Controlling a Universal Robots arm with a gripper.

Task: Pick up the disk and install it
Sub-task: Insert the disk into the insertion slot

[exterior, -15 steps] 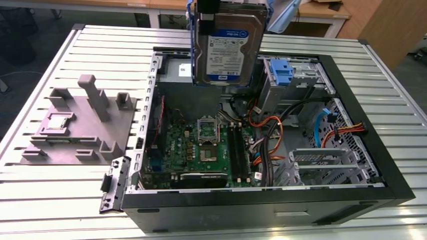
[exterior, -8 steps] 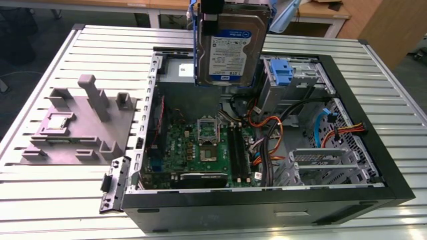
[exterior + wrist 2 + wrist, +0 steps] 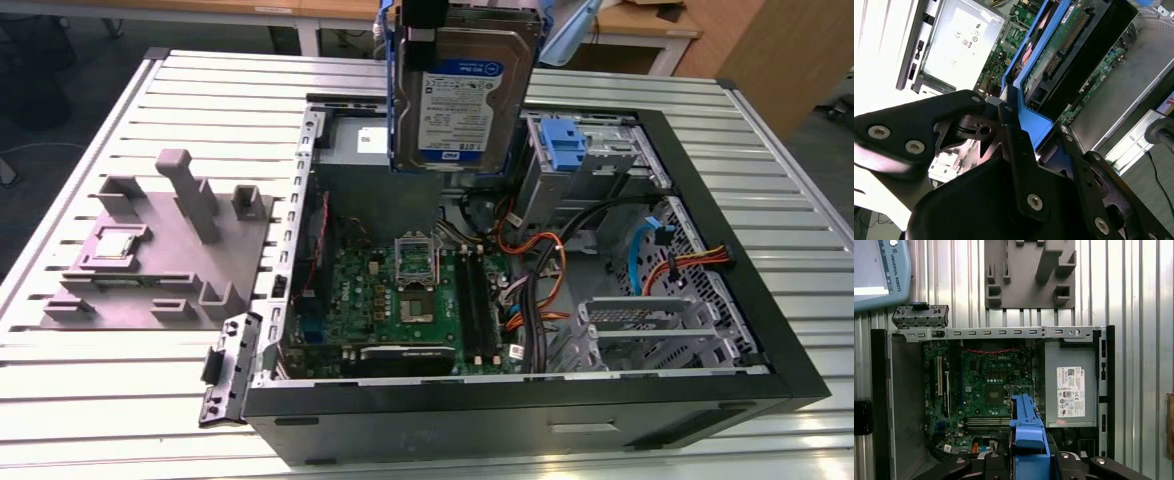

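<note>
The disk (image 3: 461, 95) hangs upright above the open computer case (image 3: 534, 425); a grey fixture (image 3: 147, 265) lies on the desk (image 3: 107, 425) beside it.

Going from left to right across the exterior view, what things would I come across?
grey moulded fixture → disk, held up in the air → upright blue latch → silver drive cage

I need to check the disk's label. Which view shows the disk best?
The exterior view: the disk hangs upright above the case, label facing the camera. The second wrist view shows its circuit-board side; the first wrist view, its blue frame's end.
</note>
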